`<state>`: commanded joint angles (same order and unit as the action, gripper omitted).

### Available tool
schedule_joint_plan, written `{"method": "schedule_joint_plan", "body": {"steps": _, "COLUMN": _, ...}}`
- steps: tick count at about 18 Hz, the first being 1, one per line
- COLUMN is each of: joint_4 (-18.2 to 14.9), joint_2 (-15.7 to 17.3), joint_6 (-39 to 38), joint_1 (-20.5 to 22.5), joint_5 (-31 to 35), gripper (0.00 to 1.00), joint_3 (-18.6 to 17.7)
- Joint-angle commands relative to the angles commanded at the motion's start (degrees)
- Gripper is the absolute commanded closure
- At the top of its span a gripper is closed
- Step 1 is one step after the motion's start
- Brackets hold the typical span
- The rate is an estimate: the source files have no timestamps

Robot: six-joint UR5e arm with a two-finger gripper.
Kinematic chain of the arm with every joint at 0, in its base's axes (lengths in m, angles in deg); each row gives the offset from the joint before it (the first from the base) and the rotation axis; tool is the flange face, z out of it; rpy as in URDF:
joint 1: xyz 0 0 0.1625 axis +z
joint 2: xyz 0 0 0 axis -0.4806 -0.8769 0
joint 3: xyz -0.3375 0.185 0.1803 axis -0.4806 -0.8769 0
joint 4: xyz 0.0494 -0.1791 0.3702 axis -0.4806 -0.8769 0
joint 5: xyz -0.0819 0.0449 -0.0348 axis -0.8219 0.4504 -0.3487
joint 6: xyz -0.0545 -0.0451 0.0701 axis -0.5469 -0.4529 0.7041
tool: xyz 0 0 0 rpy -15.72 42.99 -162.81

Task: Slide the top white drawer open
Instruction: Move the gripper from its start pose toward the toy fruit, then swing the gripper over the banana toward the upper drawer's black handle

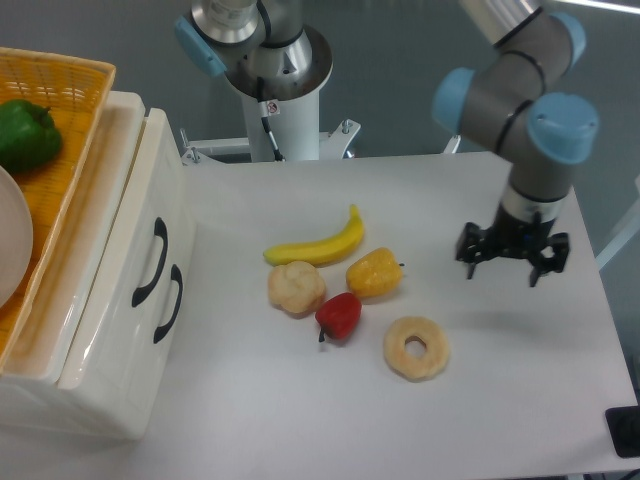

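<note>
Fingers (512, 272) black, spread wide, empty; glossy top white drawer (150, 262) well apart.

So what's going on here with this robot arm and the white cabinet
The arm's hand hangs empty above the right side of the table, fingers apart, touching nothing. The top white drawer sits across the table at the left edge, and its black handle is untouched. Between them lie a banana, a yellow pepper, a red pepper, a pale bun-like piece and a ring-shaped pastry. An orange basket on the cabinet holds a green pepper.
</note>
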<state>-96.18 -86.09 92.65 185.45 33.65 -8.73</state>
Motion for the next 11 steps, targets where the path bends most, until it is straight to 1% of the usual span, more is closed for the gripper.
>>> {"method": "schedule_joint_plan", "body": {"steps": 2, "joint_4": -1.8, "joint_2": 1.8, "joint_6": -2.5, "joint_1": -2.0, "joint_5": 0.1, "gripper": 0.0, "joint_3": -0.6}}
{"method": "schedule_joint_plan", "body": {"steps": 3, "joint_4": -3.7, "joint_2": 2.5, "joint_6": -2.9, "joint_1": -2.7, "joint_5": -0.1, "gripper": 0.0, "joint_3": -0.5}}
{"method": "schedule_joint_plan", "body": {"steps": 5, "joint_4": -8.7, "joint_2": 3.7, "joint_6": -4.3, "joint_1": -4.4, "joint_5": -0.6, "gripper": 0.0, "joint_3": 0.2}}
{"method": "schedule_joint_plan", "body": {"steps": 6, "joint_4": -11.2, "joint_2": 4.5, "joint_6": -6.0, "joint_1": -5.2, "joint_5": -0.6, "gripper": 0.0, "joint_3": 0.7}}
{"method": "schedule_joint_plan", "body": {"steps": 7, "joint_4": -13.5, "joint_2": 4.6, "joint_6": -8.0, "joint_1": -6.1, "joint_5": -0.6, "gripper": 0.0, "joint_3": 1.5}}
{"method": "schedule_joint_plan", "body": {"steps": 9, "joint_4": -17.4, "joint_2": 4.8, "joint_6": -11.2, "joint_1": -7.8, "joint_5": -1.5, "gripper": 0.0, "joint_3": 2.6}}
{"method": "schedule_joint_plan", "body": {"steps": 11, "joint_4": -20.1, "joint_2": 5.3, "joint_6": -13.4, "joint_1": -9.4, "joint_5": -2.9, "gripper": 0.0, "joint_3": 3.2}}
